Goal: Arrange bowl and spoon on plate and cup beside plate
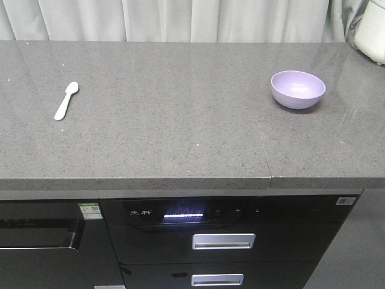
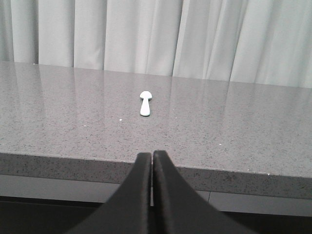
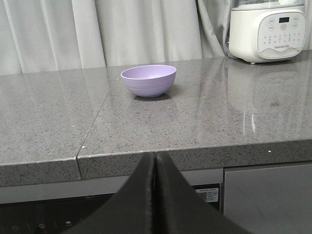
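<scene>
The lavender bowl (image 1: 298, 89) stands upright on the right part of the grey counter, also seen ahead in the right wrist view as the bowl (image 3: 148, 80). The pale spoon (image 1: 66, 100) lies flat at the counter's left; the left wrist view shows the spoon (image 2: 145, 103) straight ahead. My left gripper (image 2: 152, 155) is shut and empty, held in front of the counter's front edge. My right gripper (image 3: 155, 156) is likewise shut and empty, in front of the counter edge. Neither gripper appears in the front view. The plate and the cup are out of view.
A white kitchen appliance (image 3: 267, 30) stands at the counter's back right corner. Pale curtains (image 1: 180, 19) hang behind the counter. A seam (image 1: 264, 150) runs across the countertop left of the bowl. Below are dark cabinet drawers (image 1: 224, 241) with metal handles.
</scene>
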`<state>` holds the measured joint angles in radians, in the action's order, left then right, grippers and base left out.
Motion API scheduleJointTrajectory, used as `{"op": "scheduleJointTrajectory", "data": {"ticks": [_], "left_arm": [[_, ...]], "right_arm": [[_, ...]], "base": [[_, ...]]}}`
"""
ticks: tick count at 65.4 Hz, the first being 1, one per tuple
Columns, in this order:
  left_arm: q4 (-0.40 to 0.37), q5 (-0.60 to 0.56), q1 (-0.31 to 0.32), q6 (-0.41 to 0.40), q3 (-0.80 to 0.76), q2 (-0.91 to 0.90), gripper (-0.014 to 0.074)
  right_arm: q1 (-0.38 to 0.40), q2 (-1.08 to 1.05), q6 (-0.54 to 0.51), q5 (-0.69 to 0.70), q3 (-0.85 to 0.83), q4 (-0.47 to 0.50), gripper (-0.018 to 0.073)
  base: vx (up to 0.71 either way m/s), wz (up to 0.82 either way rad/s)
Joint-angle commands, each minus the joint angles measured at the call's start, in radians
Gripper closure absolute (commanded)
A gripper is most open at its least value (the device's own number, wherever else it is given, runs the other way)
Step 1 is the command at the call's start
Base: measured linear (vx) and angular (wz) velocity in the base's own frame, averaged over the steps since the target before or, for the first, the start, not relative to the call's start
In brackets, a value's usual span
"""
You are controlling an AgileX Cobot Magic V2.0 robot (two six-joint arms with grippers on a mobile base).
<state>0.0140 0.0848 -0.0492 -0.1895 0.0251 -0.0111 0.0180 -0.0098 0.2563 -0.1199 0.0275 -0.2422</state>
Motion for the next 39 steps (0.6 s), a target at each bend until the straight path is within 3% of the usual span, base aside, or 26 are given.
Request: {"op": "scheduleJointTrajectory", "data": {"ticks": [1, 39], "left_arm": [[0.0, -0.071, 0.001, -0.008, 0.028, 0.005, 0.0602], [0.0, -0.071, 0.001, -0.008, 0.028, 0.005, 0.0602]], "right_arm": [[0.001, -0.011, -0.009, 0.077, 0.016, -0.006, 0.0565], [0.001, -0.011, -0.009, 0.077, 0.016, -0.006, 0.0565]], "base": [[0.03, 0.0], [0.03, 0.0]]}}
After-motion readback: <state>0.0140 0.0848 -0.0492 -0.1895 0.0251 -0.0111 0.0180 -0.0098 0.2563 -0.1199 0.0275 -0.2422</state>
